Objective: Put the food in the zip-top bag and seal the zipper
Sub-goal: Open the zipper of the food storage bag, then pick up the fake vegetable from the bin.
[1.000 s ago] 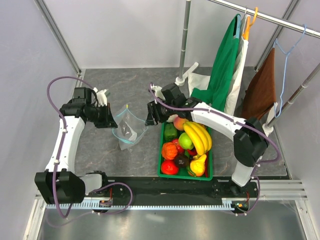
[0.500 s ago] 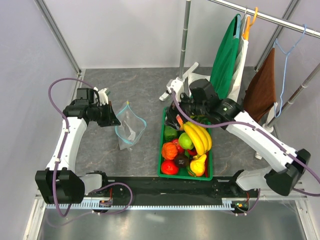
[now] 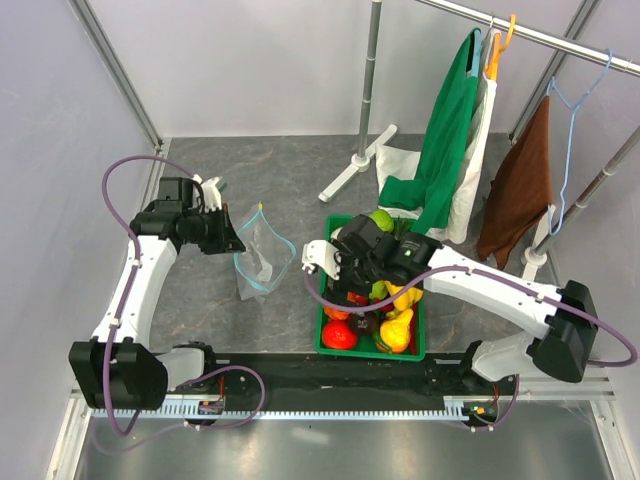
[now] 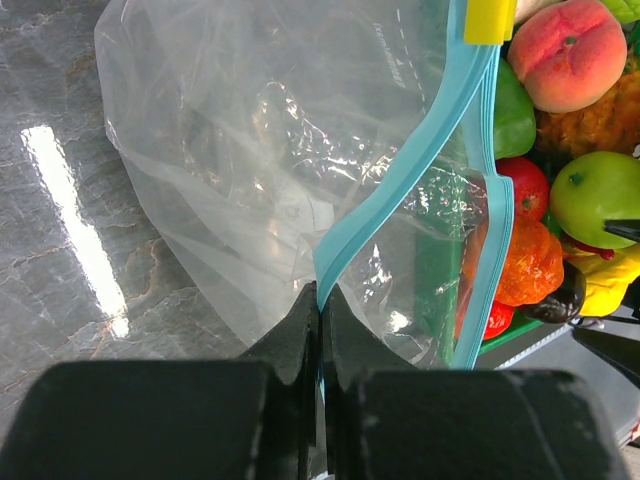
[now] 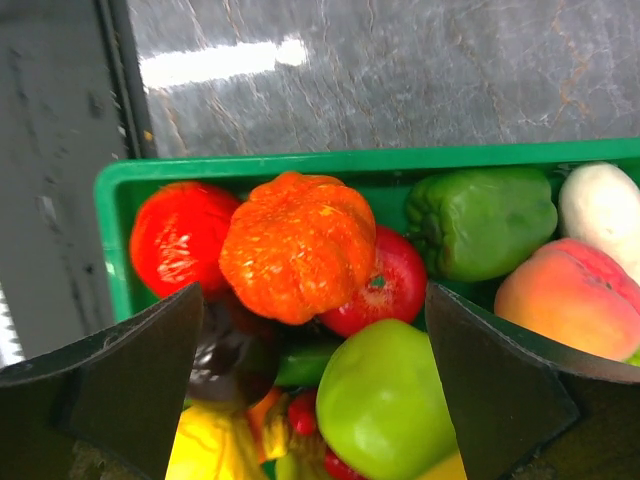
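One bag [image 3: 262, 255] sits on the table [image 3: 280, 180] just left of the crate [image 5: 300, 165], its mouth gaping upward and its lower part crumpled on the grey surface. The zipper [image 4: 400, 200] runs as a light-blue strip around that mouth, with a yellow slider [image 4: 490, 20] at its far end. The left gripper [image 4: 320, 300] pinches the strip partway along the left side of the mouth, its jaws pressed together on it, and holds that edge of the bag up.

All the food in view lies in the crate. An orange pumpkin [image 5: 298, 245] lies on top near the crate's corner, touching a red tomato [image 5: 178, 238] on one side and a second tomato [image 5: 395, 290] on the other. A green pepper [image 5: 480, 222] lies against the rim beside them, and next to it are a white piece [image 5: 605, 205] and a peach [image 5: 570, 295]. A green apple [image 5: 385, 400] sits nearer the wrist camera, and a dark piece [image 5: 225, 360] is tucked under the pumpkin.

The right gripper [image 5: 315, 295] hangs over this pile with its jaws spread wide, gripping nothing; the pumpkin and the second tomato show between its fingers [image 5: 120, 385]. From above, its arm reaches across the crate from the right. A green garment [image 3: 445, 140] hangs from a rail beyond the crate.
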